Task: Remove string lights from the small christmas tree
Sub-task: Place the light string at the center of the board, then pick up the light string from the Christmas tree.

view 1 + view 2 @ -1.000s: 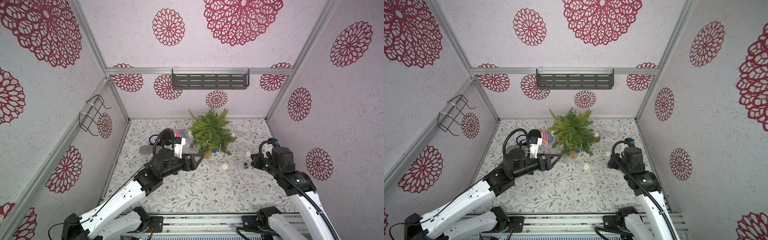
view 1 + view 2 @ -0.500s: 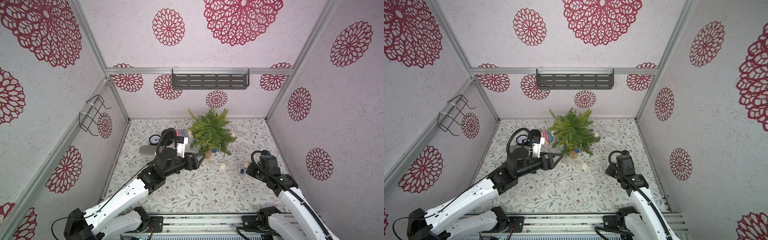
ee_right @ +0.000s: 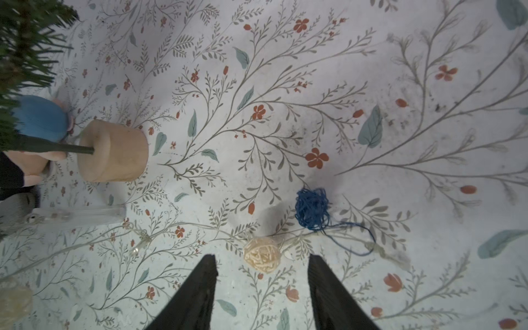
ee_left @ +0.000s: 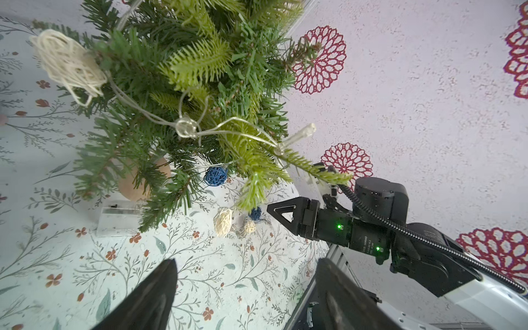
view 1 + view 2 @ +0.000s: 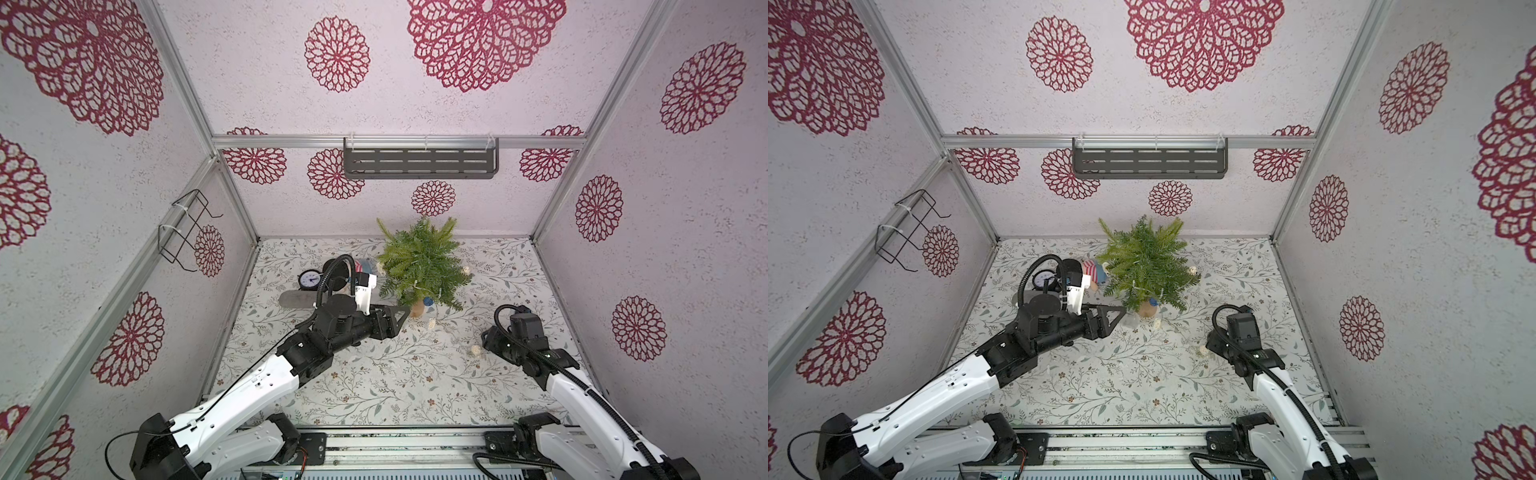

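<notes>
— Look at the right gripper (image 3: 262, 258). Its two black fingers (image 3: 200, 291) stand apart with nothing pinched. A cream woven ball (image 3: 261, 253) lies on the floral table (image 3: 371, 85) just off their tips. A frayed blue ball (image 3: 312, 208) lies a little beyond, trailing loose thread.

— So that end of the string lights (image 4: 187, 128) is down. And the left gripper (image 4: 247, 261)?

— Spread wide too, and empty. It hovers high near the small christmas tree (image 5: 419, 262), pointed towards the tan stump (image 4: 143, 183).

— How much is off, would you say?

— Part of it, I'd judge. A few balls rest on the table between the tree and the right gripper, and the clear plastic box (image 4: 117, 221) lies flat beside the stump. But the pale wire (image 4: 137, 110) loops through the lower branches with a knot in the middle. A fat cream ball (image 4: 67, 63) sits up in the needles, a second blue ball (image 4: 215, 176) hangs under a branch, and a bare bulb (image 4: 300, 133) pokes out at the side.

— Anything round the back?

— A far cream ball (image 5: 467, 270) shows at the edge of the foliage. I cannot tell whether it hangs on the tree or lies behind it.

— So the untangling is ahead.

— Most of the work, I reckon. The wire must be drawn out of the branches without tipping the tree onto the doll (image 5: 1094, 272) just beside it.
</notes>
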Robot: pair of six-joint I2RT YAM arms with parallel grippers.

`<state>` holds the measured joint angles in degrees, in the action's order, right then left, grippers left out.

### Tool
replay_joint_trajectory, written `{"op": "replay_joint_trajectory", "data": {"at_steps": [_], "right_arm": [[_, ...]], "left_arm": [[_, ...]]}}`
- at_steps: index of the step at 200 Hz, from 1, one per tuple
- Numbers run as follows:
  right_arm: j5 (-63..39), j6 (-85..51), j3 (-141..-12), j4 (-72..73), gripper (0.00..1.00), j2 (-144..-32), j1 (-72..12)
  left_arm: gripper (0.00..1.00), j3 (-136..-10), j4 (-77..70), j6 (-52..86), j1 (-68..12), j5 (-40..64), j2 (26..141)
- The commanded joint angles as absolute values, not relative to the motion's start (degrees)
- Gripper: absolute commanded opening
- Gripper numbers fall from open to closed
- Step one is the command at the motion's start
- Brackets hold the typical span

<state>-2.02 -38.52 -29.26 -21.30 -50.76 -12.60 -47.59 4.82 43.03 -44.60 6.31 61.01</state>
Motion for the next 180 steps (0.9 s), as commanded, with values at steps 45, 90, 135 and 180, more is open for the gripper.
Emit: {"op": "replay_joint_trajectory", "data": {"at_steps": [45, 90, 135, 180], "right_arm": [[-16.66, -30.4, -31.48, -16.75, 0.59, -43.5, -13.15], [-22.92, -30.26, -26.03, -1.99, 0.55, -44.35, -18.19], [-20.53, -24.69, -27.92, 7.19, 0.55, -46.82, -26.97], [-20.8, -20.42, -28.37, 15.79, 0.5, -49.66, -28.29]], "left_arm": [[0.81, -50.1, 7.65, 40.37, -45.41, 3.8, 61.49], [0.8, -51.06, 8.04, 39.75, -45.42, 4.4, 62.62], [0.79, -52.18, 8.5, 37.72, -45.43, 5.36, 62.62], [0.79, -53.38, 9.18, 38.21, -45.35, 4.75, 63.21]]}}
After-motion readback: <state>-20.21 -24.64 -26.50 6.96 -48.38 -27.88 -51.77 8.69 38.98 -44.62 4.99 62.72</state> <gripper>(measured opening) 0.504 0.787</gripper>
